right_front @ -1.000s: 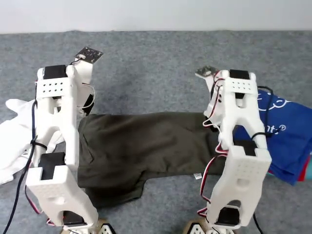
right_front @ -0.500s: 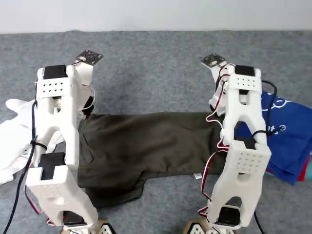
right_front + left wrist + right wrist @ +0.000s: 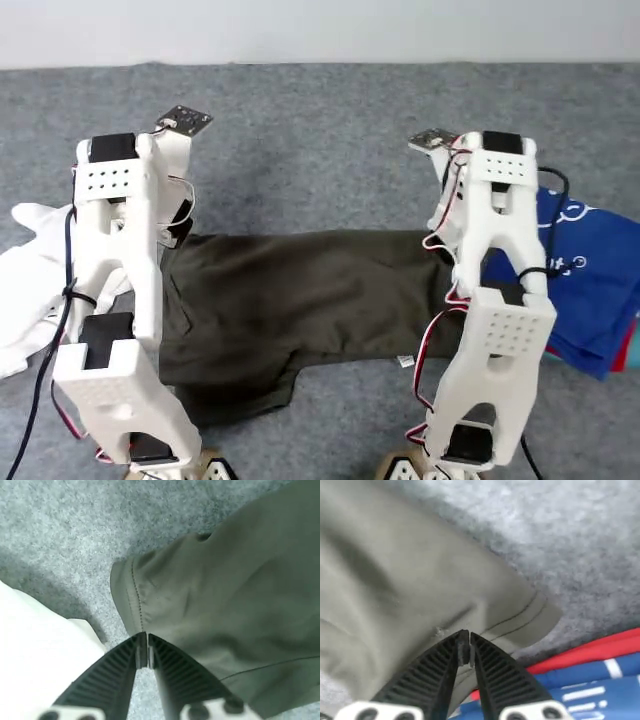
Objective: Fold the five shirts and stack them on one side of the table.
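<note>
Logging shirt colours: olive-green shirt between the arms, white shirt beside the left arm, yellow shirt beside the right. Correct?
No: the high view shows a blue fabric shirt, not yellow, beside the right arm. The olive-green fabric shirt between the arms and the white fabric shirt beside the left arm are right.

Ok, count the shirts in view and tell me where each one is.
4. A white shirt at the far left, an olive shirt spread in the middle, a blue shirt at the right, and a red shirt peeking out beneath it. A fifth may be hidden.
</note>
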`<state>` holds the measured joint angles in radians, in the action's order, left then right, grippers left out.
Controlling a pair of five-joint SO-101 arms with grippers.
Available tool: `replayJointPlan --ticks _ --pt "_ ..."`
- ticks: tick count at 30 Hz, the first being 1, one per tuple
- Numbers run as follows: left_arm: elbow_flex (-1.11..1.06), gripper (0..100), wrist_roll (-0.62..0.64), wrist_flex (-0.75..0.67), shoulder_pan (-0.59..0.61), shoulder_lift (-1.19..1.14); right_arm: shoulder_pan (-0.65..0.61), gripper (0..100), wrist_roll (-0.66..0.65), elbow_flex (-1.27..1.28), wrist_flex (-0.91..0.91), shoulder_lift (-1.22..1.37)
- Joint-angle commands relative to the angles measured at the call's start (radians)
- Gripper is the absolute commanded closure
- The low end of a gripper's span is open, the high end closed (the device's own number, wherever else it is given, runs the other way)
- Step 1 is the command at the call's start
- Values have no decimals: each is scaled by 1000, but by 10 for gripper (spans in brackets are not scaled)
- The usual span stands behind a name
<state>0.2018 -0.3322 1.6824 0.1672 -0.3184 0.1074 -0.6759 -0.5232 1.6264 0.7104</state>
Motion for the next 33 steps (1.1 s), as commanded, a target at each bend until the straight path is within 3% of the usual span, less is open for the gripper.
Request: replayJointPlan --ticks 1,5,13,22,29,33 --pt "41 986 6 12 0 71 41 983 -54 -52 -88 36" --pt "41 986 6 14 0 71 50 987 -109 -74 -183 113" --pt "41 986 5 35 0 71 41 986 -107 -282 -180 94" --pt "48 986 5 72 2 80 12 987 -106 -328 163 88" --pt "41 986 6 72 15 278 -36 988 -5 -261 173 5" --pt "18 986 12 72 114 354 -99 988 -5 -106 173 -114"
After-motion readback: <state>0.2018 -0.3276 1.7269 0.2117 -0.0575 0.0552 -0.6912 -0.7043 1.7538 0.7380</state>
